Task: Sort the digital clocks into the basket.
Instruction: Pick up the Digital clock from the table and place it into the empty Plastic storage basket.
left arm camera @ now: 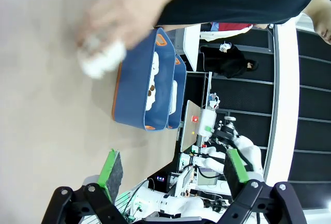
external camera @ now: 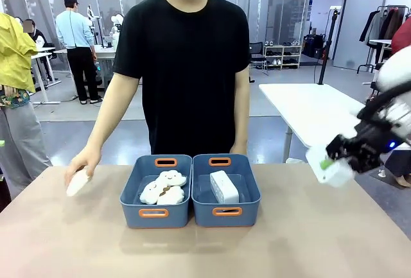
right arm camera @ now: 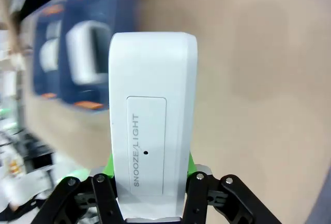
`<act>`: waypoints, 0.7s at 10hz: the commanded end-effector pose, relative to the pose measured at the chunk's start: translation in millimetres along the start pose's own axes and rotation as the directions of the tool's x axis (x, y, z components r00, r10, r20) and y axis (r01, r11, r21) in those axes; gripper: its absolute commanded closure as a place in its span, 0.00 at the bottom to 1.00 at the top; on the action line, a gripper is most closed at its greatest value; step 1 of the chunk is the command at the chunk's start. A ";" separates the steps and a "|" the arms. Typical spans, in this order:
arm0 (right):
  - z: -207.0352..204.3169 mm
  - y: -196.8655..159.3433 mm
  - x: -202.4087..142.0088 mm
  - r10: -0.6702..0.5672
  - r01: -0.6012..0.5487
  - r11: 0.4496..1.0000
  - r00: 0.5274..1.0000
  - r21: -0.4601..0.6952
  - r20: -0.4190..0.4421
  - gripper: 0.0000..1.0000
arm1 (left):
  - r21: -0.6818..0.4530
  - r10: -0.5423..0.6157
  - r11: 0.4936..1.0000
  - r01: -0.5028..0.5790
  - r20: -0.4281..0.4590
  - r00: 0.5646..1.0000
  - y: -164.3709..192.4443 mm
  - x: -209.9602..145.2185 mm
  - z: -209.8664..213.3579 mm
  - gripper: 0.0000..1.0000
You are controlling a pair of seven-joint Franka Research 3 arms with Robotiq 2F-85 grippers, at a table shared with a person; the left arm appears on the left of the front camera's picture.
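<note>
My right gripper [external camera: 330, 162] hangs over the table's right end, shut on a white digital clock [external camera: 326, 170]. In the right wrist view that clock [right arm camera: 152, 110] stands between the green pads [right arm camera: 192, 166], its "SNOOZE/LIGHT" bar facing the camera. A second digital clock [external camera: 223, 187] lies in the right-hand blue-grey basket [external camera: 254, 191], also visible as a blurred basket [right arm camera: 77, 87] beyond the held clock. My left gripper [left arm camera: 173, 168] is open with nothing between its fingers, above bare tabletop short of the bins [left arm camera: 137, 87].
The left bin [external camera: 130, 191] holds white cloud toys [external camera: 164, 188]. At the table's left, the person's hand [external camera: 80, 165] holds a white fluffy thing [external camera: 77, 183]. The person stands right behind the bins.
</note>
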State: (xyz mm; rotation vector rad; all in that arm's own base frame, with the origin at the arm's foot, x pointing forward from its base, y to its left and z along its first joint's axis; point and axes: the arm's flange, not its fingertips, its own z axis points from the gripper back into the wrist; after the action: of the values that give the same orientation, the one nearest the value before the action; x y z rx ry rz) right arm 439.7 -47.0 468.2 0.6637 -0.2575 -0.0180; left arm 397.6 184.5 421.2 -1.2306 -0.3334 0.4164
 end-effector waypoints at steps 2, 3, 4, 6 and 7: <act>0.8 43.4 0.6 0.159 -0.049 0.860 0.972 0.507 -0.175 1.00 | 0.009 0.009 1.000 -0.009 -0.014 1.000 -5.1 -0.4 2.5 0.00; -15.4 62.2 3.0 0.197 -0.050 0.822 0.960 0.568 -0.199 1.00 | 0.009 0.009 1.000 -0.009 -0.014 1.000 -5.1 -0.4 2.5 0.00; -25.7 68.2 4.1 0.202 -0.054 0.826 0.958 0.562 -0.204 1.00 | 0.009 0.009 1.000 -0.009 -0.014 1.000 -5.1 -0.4 2.5 0.00; 34.3 16.8 5.4 0.114 -0.040 0.787 0.990 0.616 -0.081 1.00 | 0.009 0.009 1.000 -0.009 -0.014 1.000 -5.1 -0.4 2.5 0.00; 97.2 -44.2 -8.1 0.007 -0.040 0.744 0.999 0.667 0.051 1.00 | 0.009 0.009 1.000 -0.009 -0.014 1.000 -5.1 -0.4 2.5 0.00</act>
State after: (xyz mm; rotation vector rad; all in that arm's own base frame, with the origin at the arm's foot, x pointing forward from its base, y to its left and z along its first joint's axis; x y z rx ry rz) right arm 426.2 -57.4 495.4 1.3018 -0.1722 0.1646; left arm 397.7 184.3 421.3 -1.2300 -0.3331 0.4160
